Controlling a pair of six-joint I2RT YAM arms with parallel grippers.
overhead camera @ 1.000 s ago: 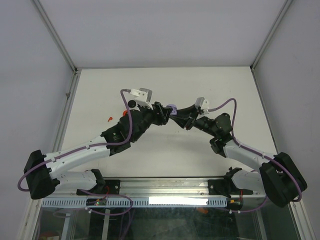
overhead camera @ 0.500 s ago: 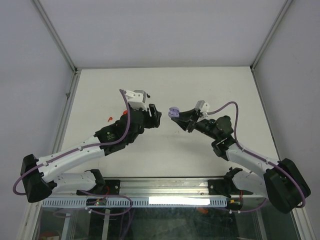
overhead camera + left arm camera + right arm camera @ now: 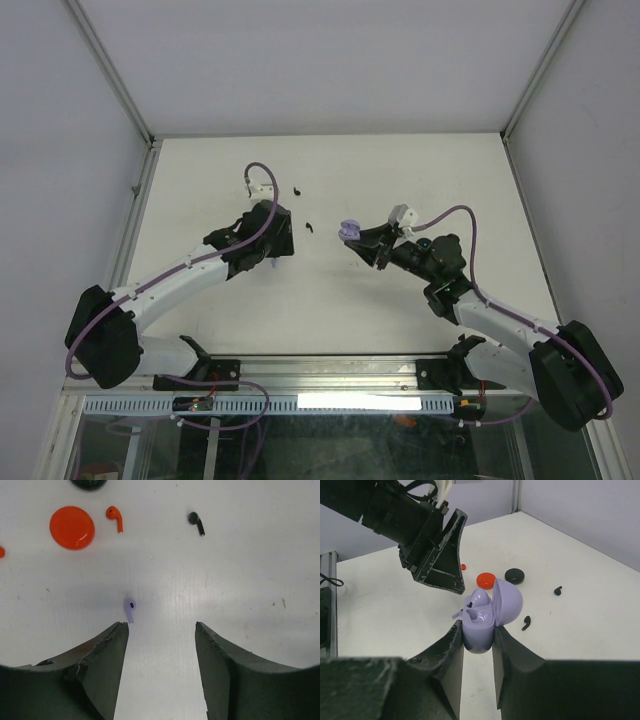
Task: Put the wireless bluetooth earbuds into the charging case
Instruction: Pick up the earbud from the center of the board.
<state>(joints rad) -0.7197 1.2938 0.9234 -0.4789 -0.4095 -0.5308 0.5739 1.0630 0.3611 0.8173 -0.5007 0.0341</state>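
Right jaws grip case [image 3: 479,630] (lid [image 3: 509,602] open).

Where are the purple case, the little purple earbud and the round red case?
purple case [image 3: 479,632]: right wrist view, on its lower body.
purple earbud [image 3: 130,605]: left wrist view, on its head.
red case [image 3: 72,527]: left wrist view, on its top's middle.

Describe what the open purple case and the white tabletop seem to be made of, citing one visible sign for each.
The purple case looks like smooth moulded plastic, matte: only soft shading runs across its lid and body. The tabletop looks like matte white sheet, perhaps corrugated plastic board: faint parallel ribs show close up, no glare.
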